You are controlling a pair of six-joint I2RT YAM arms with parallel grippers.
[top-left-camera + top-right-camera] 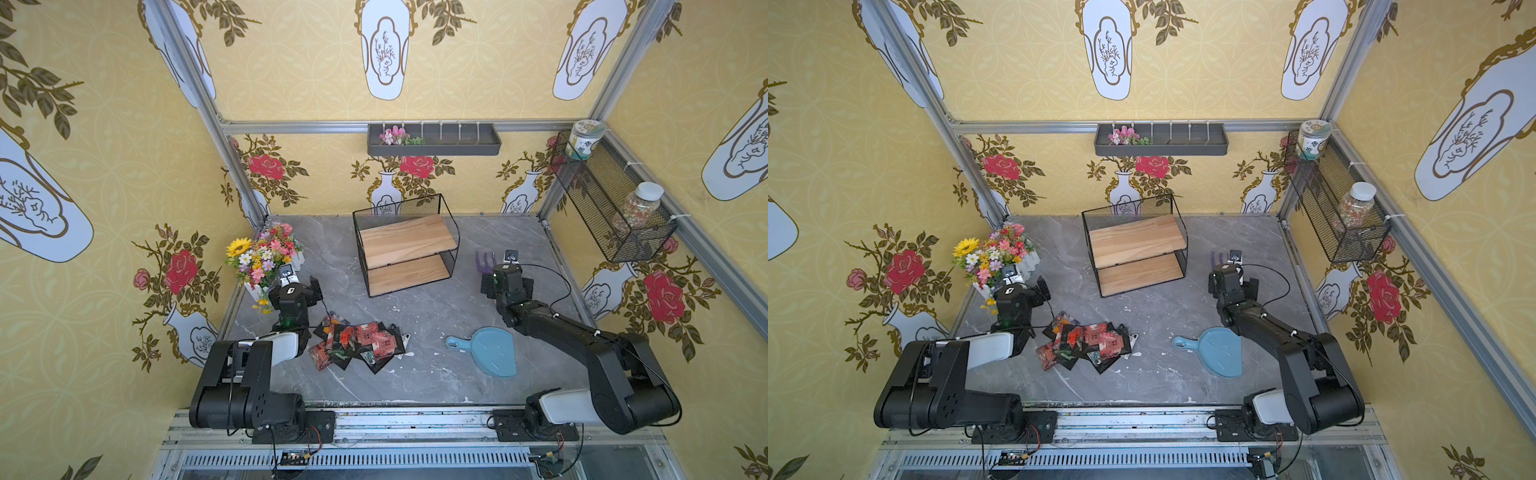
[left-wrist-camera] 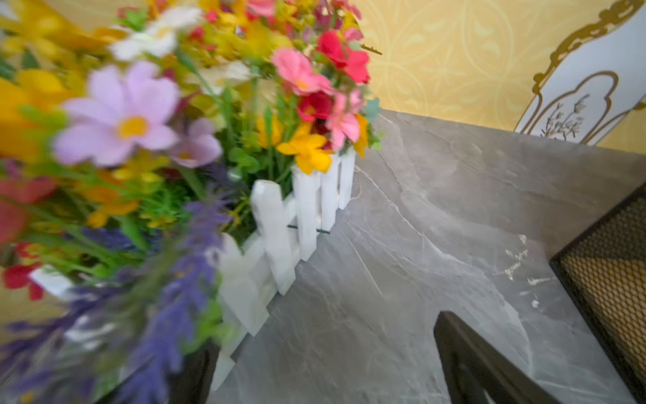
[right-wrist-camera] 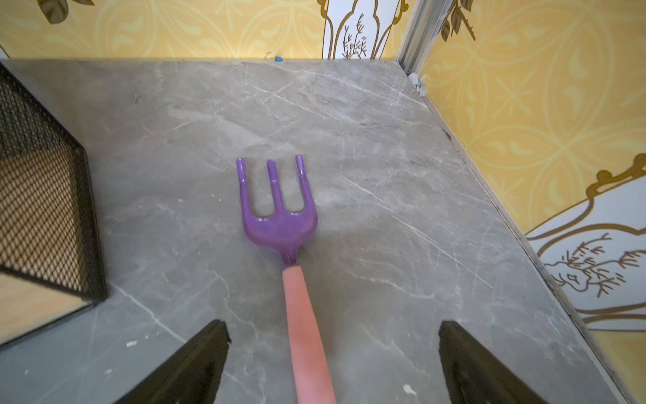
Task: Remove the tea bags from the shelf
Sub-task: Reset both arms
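Grey tabletop [image 1: 436, 374], both jaws wide, empty.

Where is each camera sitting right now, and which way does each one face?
Top views: high at the front, looking down and back over the table, shelf and tea bags; the left arm and right arm show whole.
Left wrist: on the left arm, facing the flower planter at close range; both dark fingers show.
Right wrist: on the right arm, facing the purple hand fork and the back right corner; the open right gripper frames it.
Shared: both wrist views catch the shelf's mesh side; both top views show nearly the same scene.
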